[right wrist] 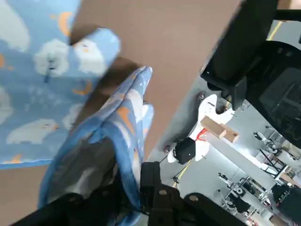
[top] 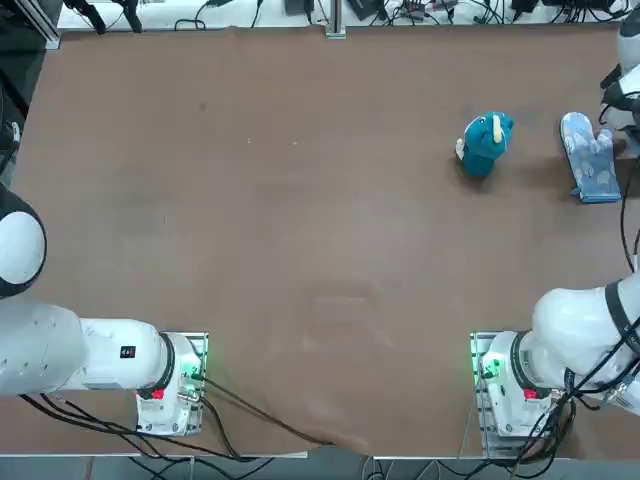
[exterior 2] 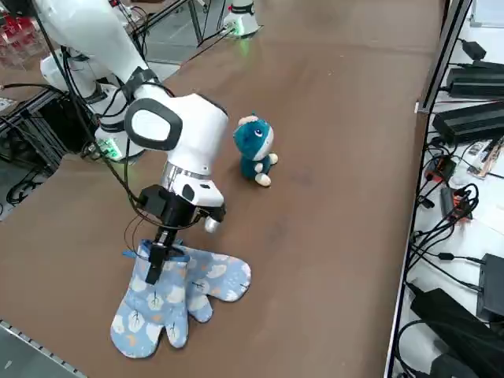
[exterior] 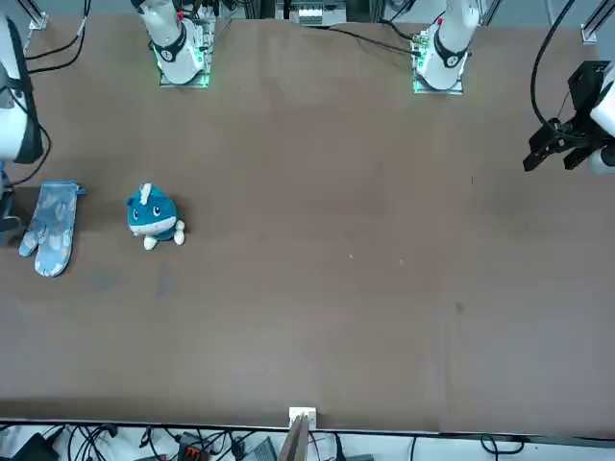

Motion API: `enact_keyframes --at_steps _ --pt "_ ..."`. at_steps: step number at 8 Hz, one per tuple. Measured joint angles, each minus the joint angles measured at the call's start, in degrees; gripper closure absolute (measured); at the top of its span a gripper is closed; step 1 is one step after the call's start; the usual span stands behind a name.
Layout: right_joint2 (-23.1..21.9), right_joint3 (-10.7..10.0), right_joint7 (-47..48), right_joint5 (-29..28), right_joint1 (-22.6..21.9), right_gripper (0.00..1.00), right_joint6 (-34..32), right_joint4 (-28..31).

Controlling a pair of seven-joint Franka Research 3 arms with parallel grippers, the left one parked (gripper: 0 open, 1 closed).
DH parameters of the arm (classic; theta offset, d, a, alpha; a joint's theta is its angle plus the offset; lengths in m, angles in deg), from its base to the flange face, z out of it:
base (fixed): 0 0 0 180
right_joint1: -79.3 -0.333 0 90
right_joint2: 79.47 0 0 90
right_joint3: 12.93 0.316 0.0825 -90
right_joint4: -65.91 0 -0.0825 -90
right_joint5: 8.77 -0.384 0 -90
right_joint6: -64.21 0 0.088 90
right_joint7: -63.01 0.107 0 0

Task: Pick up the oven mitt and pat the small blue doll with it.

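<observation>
Nearest the wrist camera, the right gripper (right wrist: 129, 200) is clamped on the cuff edge of the oven mitt (right wrist: 42, 94), with a fold of blue fabric pinched between its dark fingers (right wrist: 157, 193). In the right side view the same gripper (exterior 2: 155, 264) points down at the lower left of the frame, its tips at the cuff end of the mitt (exterior 2: 169, 303), which hangs above the brown table (exterior 2: 331, 157) with its finger end toward the lower left. Above and to the right of the mitt in that frame, apart from it, the small blue doll (exterior 2: 254, 148) sits upright on the table. In the top view the mitt (top: 588, 155) is at the right edge of the frame, and the doll (top: 485, 143) stands just left of it, not touching. No containers are visible on the table.
</observation>
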Motion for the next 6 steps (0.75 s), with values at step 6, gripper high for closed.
enact_keyframes --at_steps 6 --pt "3.46 0.81 6.55 0.06 -5.72 0.75 -0.47 5.50"
